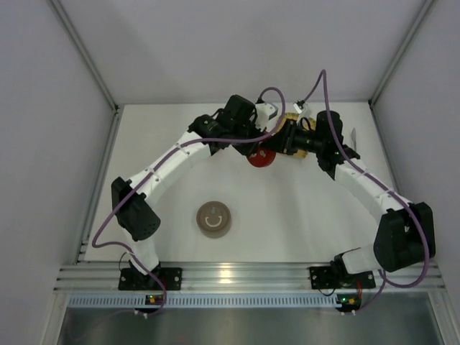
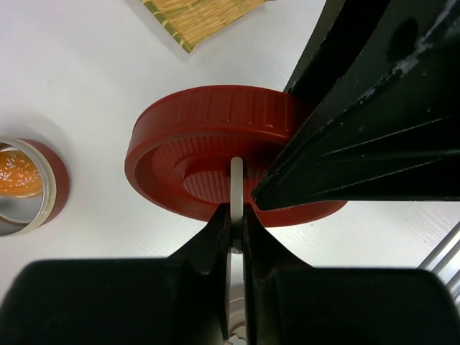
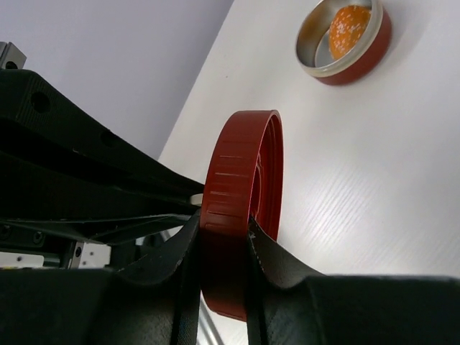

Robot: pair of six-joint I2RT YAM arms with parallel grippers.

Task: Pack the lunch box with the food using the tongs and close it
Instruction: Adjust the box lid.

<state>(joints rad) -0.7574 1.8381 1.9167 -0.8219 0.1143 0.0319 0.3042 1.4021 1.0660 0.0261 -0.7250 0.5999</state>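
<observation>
The lunch box (image 3: 346,37), a round tin with a red wall and a metal rim, stands open on the table with an orange piece of food (image 3: 350,24) inside; it also shows at the left edge as the box (image 2: 25,188). My right gripper (image 3: 224,231) is shut on the rim of the red lid (image 3: 241,187), holding it tilted up on edge. My left gripper (image 2: 236,213) is shut on a thin pale tab on the lid (image 2: 215,136). From above, both grippers meet over the lid (image 1: 261,158).
A yellow woven tray (image 2: 198,18) lies just beyond the lid, partly under the arms (image 1: 291,117). A brown round lid with a smiley face (image 1: 214,218) sits nearer the bases. A thin grey object (image 1: 353,136) lies at the right. White walls close in the table.
</observation>
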